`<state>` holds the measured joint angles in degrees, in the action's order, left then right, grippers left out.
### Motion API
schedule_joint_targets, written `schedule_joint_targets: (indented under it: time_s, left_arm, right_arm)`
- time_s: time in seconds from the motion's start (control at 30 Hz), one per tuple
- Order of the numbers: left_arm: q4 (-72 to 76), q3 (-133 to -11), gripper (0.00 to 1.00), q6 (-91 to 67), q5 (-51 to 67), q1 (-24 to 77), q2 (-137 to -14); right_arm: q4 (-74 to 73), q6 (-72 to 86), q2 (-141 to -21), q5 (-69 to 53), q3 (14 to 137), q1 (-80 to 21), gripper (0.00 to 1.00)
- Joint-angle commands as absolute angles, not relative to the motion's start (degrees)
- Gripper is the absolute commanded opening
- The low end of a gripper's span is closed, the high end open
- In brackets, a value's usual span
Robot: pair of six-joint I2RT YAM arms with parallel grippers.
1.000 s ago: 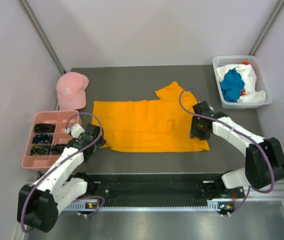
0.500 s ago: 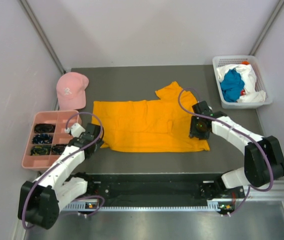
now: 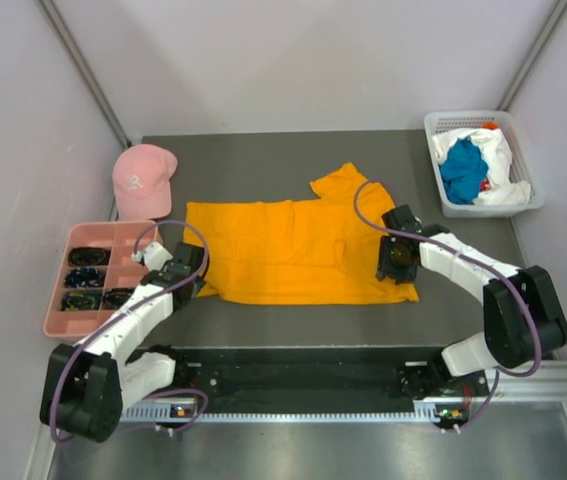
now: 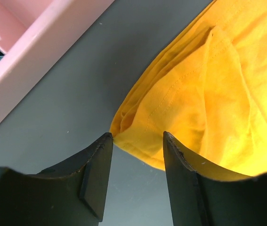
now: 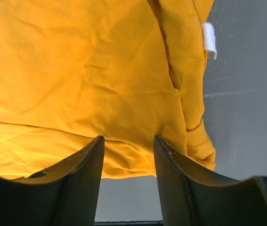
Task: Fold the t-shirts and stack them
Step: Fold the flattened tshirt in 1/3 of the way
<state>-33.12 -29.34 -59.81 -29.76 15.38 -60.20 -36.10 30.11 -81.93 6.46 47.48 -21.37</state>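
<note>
My left gripper (image 4: 137,136) stands about half apart, its two fingers set either side of the near-left corner of the orange-yellow t-shirt (image 3: 293,250). The bunched fold of that corner lies in the gap, with grey table showing below it, and I see no firm pinch on the cloth. My right gripper (image 5: 128,139) is parted about as far and sits low over the shirt's near-right corner. The near hem runs between its fingers and nothing is caught in them.

The shirt lies spread across the middle of the table (image 3: 263,160), lengthways from left to right. One sleeve juts toward the far right. The cloth looks doubled along the near edge, with wrinkles across the body. In the right wrist view a small white label (image 5: 209,38) pokes out of a fold at the shirt's right edge.

Just left of my left gripper is a pink compartment tray (image 3: 53,300). Its wall is close to the shirt corner but apart from it, and dark items fill several cells. Beyond the tray, at the far left, lies a pink cap (image 3: 141,180), well clear of the shirt.

At the far right corner stands a white basket (image 3: 468,117). It holds a teal-blue t-shirt (image 3: 463,172) heaped on a white t-shirt (image 3: 498,150), well apart from both grippers.
</note>
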Motion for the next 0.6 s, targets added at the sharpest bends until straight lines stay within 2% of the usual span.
schedule_joint_targets:
  time_s: [0.0,0.13,0.2,0.27,0.33,0.37,0.57]
  left_arm:
    - [-29.27,-28.83,0.52,-59.06,-30.94,14.85,-61.87]
    - [-29.09,-28.57,0.52,-59.06,-30.59,14.77,-62.93]
    - [-29.18,-28.39,0.48,-59.06,-30.50,14.77,-62.93]
    - [-29.53,-28.39,0.31,-58.98,-30.67,14.68,-62.49]
    - [-29.97,-28.56,0.04,-58.97,-30.85,14.59,-62.23]
    - [-30.32,-28.65,0.00,-59.06,-30.94,14.59,-62.14]
    - [-33.57,-31.46,0.00,-56.70,-31.81,14.24,-62.14]
  right_arm:
    - [-34.80,30.59,-82.88,6.15,46.76,-21.62,0.47]
    - [-34.63,30.50,-83.23,6.07,46.93,-21.62,0.47]
    - [-34.54,30.41,-83.49,6.15,47.02,-21.62,0.47]
    - [-34.28,30.32,-83.76,6.07,47.11,-21.71,0.47]
    - [-34.02,30.23,-84.37,5.89,47.11,-21.62,0.47]
    - [-33.93,30.15,-84.46,5.71,47.02,-21.62,0.47]
    - [-33.58,30.06,-84.99,5.54,47.11,-21.53,0.47]
